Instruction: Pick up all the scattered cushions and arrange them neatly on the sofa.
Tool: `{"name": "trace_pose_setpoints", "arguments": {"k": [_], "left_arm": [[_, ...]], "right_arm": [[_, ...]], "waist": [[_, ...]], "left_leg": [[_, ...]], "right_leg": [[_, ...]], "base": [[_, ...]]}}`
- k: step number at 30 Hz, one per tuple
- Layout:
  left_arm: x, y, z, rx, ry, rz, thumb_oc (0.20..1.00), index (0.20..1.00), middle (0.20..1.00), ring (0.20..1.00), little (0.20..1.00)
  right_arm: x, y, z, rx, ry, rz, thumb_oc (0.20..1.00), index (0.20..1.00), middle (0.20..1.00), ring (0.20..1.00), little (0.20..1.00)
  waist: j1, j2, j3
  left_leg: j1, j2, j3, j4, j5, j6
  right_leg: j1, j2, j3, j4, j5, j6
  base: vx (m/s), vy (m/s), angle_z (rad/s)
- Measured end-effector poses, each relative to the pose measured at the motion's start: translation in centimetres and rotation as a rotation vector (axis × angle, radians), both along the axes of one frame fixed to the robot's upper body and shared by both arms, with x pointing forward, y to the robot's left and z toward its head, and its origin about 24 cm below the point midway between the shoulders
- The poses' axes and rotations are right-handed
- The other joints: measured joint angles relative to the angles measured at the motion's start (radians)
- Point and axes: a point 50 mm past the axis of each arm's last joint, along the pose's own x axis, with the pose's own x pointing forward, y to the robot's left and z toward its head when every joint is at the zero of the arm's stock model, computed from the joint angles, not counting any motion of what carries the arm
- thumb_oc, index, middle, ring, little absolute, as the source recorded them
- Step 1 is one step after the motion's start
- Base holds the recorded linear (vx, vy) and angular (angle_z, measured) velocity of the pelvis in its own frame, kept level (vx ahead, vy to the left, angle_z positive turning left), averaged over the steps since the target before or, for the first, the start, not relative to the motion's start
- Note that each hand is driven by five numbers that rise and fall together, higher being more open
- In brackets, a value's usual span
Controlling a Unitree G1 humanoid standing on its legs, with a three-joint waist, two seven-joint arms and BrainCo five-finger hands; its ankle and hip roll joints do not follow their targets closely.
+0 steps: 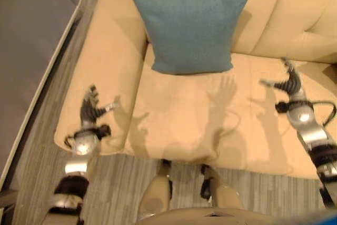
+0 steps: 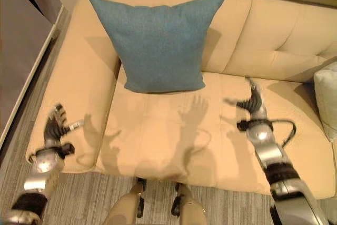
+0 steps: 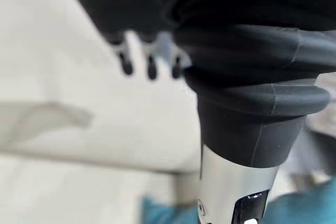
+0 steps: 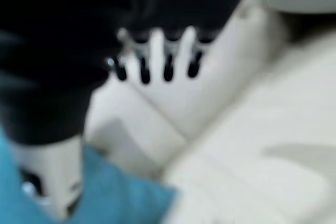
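One teal cushion [image 1: 192,22] already stands propped against the backrest of the sofa [image 1: 274,25] — both the left hand [image 1: 92,108] and right hand [image 1: 288,84] hover open and empty, and a pale cushion [image 2: 327,96] at the sofa's right edge may want straightening.

A: How many cushions?

B: Two. One blue cushion [image 1: 192,22] stands at the far side, leaning on the sofa [image 1: 174,125] back. One pale cushion [image 2: 327,98] shows at the right edge, partly cut off.

A: Sofas?

B: One, beige. Of its seat sections I count two: the left one with the blue cushion on it, and one to its right. Its back has two padded sections in sight as well.

A: Hands?

B: Two. The left hand [image 1: 93,106] is over the left armrest, the right hand [image 1: 287,81] over the right seat.
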Motion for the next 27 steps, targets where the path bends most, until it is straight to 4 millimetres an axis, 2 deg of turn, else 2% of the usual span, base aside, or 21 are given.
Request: {"name": "trace_pose_setpoints", "arguments": {"k": [1,4,5,6,7,9,10,11,13,15,18,19,23,24,25,26,27], "left_arm": [[-2.0,0.0,-2.4,-0.006,0.109,0.019,1.000,1.000,1.000,1.000,1.000],[-4.6,-0.6,-5.8,-0.071,0.263,0.062,1.000,1.000,1.000,1.000,1.000],[-6.4,-0.9,-7.4,-0.068,0.355,0.055,1.000,1.000,1.000,1.000,1.000],[-7.4,-1.3,-8.7,-0.079,0.427,0.060,1.000,1.000,1.000,1.000,1.000],[-9.9,-1.9,-10.3,-0.105,0.536,0.055,1.000,1.000,1.000,1.000,1.000],[-11.8,-2.9,-11.8,-0.123,0.636,0.048,1.000,1.000,1.000,1.000,1.000],[-13.9,-3.4,-13.0,-0.151,0.740,0.059,1.000,1.000,1.000,1.000,1.000],[-15.2,-3.7,-13.6,-0.154,0.799,0.060,1.000,1.000,1.000,1.000,1.000],[-17.5,-4.5,-14.5,-0.176,0.913,0.072,1.000,1.000,1.000,1.000,1.000],[-19.0,-5.1,-15.0,-0.205,0.983,0.088,1.000,1.000,1.000,1.000,1.000],[-19.3,-5.0,-15.0,-0.191,1.010,0.080,1.000,1.000,1.000,1.000,1.000],[-18.5,-5.0,-15.0,-0.174,0.996,0.056,1.000,1.000,1.000,1.000,1.000],[-16.9,-5.3,-14.9,-0.170,0.966,0.030,1.000,1.000,1.000,1.000,1.000],[-15.8,-5.3,-14.7,-0.163,0.932,0.021,1.000,1.000,1.000,1.000,1.000],[-15.1,-5.3,-14.6,-0.161,0.919,0.020,1.000,1.000,1.000,1.000,1.000],[-14.8,-5.4,-14.6,-0.162,0.910,0.012,1.000,1.000,1.000,1.000,1.000],[-14.0,-5.8,-14.5,-0.167,0.888,0.001,1.000,1.000,1.000,1.000,1.000]], "right_arm": [[-2.2,-0.2,-3.0,0.039,0.101,-0.031,1.000,1.000,1.000,1.000,1.000],[-4.7,0.0,-6.7,0.094,0.242,-0.078,1.000,1.000,1.000,1.000,1.000],[-5.9,0.1,-8.2,0.112,0.293,-0.100,1.000,1.000,1.000,1.000,1.000],[-6.7,0.3,-9.4,0.133,0.337,-0.126,1.000,1.000,1.000,1.000,1.000],[-7.9,0.8,-10.6,0.133,0.401,-0.117,1.000,1.000,1.000,1.000,1.000],[-9.2,1.0,-12.1,0.154,0.465,-0.147,1.000,1.000,1.000,1.000,1.000],[-10.4,1.2,-13.2,0.165,0.526,-0.163,1.000,1.000,1.000,1.000,1.000],[-11.2,1.4,-14.0,0.175,0.563,-0.179,1.000,1.000,1.000,1.000,1.000],[-12.7,1.9,-15.2,0.201,0.624,-0.208,1.000,1.000,1.000,1.000,1.000],[-13.8,1.9,-15.9,0.225,0.671,-0.241,1.000,1.000,1.000,1.000,1.000],[-14.9,1.6,-16.5,0.246,0.703,-0.292,1.000,1.000,1.000,1.000,1.000],[-15.4,1.3,-16.7,0.253,0.723,-0.318,1.000,1.000,1.000,1.000,1.000],[-15.5,1.1,-16.8,0.265,0.731,-0.347,1.000,1.000,1.000,1.000,1.000],[-15.7,1.2,-16.9,0.265,0.736,-0.348,1.000,1.000,1.000,1.000,1.000],[-15.2,1.7,-16.9,0.273,0.733,-0.334,1.000,1.000,1.000,1.000,1.000],[-14.8,2.2,-16.9,0.283,0.720,-0.322,1.000,1.000,1.000,1.000,1.000],[-14.6,2.2,-16.8,0.281,0.718,-0.316,1.000,1.000,1.000,1.000,1.000]], "waist": [[-0.001,0.001,-0.037],[-0.010,0.007,-0.054],[-0.015,0.010,-0.077],[-0.018,0.013,-0.087],[-0.018,0.019,-0.113],[-0.021,0.024,-0.128],[-0.019,0.028,-0.136],[-0.020,0.030,-0.140],[-0.021,0.032,-0.145],[-0.023,0.038,-0.143],[-0.019,0.042,-0.141],[-0.021,0.042,-0.134],[-0.026,0.047,-0.116],[-0.040,0.035,-0.104],[-0.050,0.016,-0.093],[-0.059,0.007,-0.090],[-0.070,0.019,-0.089]], "left_leg": [[0.007,0.004,-0.004,0.000,-0.015,-0.004],[0.057,0.004,-0.018,-0.002,-0.018,0.000],[0.062,0.006,-0.019,-0.002,-0.022,0.005],[0.084,0.007,-0.019,-0.001,-0.023,0.007],[0.092,0.008,-0.019,-0.005,-0.026,0.012],[0.110,0.009,-0.017,-0.005,-0.026,0.012],[0.121,0.011,-0.018,-0.005,-0.027,0.014],[0.126,0.012,-0.020,-0.005,-0.028,0.015],[0.140,0.015,-0.022,-0.006,-0.030,0.017],[0.138,0.019,-0.021,-0.006,-0.029,0.018],[0.136,0.028,-0.020,0.001,-0.026,0.023],[0.100,0.028,-0.023,0.052,-0.039,0.025],[0.093,0.033,-0.014,0.084,-0.041,0.015],[0.097,0.028,-0.019,0.096,-0.051,0.000],[0.098,0.017,-0.019,0.153,-0.087,-0.011],[0.116,0.011,-0.022,0.203,-0.108,-0.007],[0.145,0.017,-0.035,0.188,-0.122,-0.022]], "right_leg": [[0.011,0.003,-0.003,0.000,-0.004,-0.004],[0.066,0.004,-0.017,-0.004,-0.010,-0.012],[0.073,0.003,-0.022,-0.004,-0.012,-0.011],[0.095,0.005,-0.028,-0.004,-0.015,-0.011],[0.105,0.005,-0.028,-0.004,-0.019,-0.009],[0.122,0.006,-0.027,-0.004,-0.019,-0.009],[0.134,0.007,-0.027,-0.004,-0.020,-0.009],[0.145,0.008,-0.027,-0.004,-0.022,-0.010],[0.160,0.012,-0.027,-0.004,-0.025,-0.014],[0.162,0.015,-0.030,-0.004,-0.027,-0.017],[0.166,0.025,-0.031,0.000,-0.026,-0.017],[0.162,0.023,-0.048,0.001,-0.033,-0.026],[0.156,0.026,-0.042,0.001,-0.026,-0.047],[0.147,0.015,-0.037,-0.005,-0.019,-0.060],[0.147,-0.005,-0.031,-0.005,-0.009,-0.077],[0.155,-0.022,-0.015,-0.004,-0.006,-0.071],[0.153,-0.022,-0.001,0.001,-0.007,-0.052]], "base": [[0.00,-0.007,0.09],[0.00,0.019,0.11],[-0.02,0.012,0.10],[-0.03,0.013,0.06],[-0.03,0.017,0.02],[0.00,0.000,0.00],[0.00,-0.034,0.02],[-0.03,-0.027,0.03],[-0.02,-0.021,0.05],[-0.13,-0.032,0.07],[-0.20,-0.030,0.11],[-0.15,0.010,0.15],[-0.14,0.054,-0.05],[-0.16,0.111,-0.21],[-0.13,0.119,-0.31],[-0.18,0.161,-0.36],[-0.20,0.161,-0.30]]}}
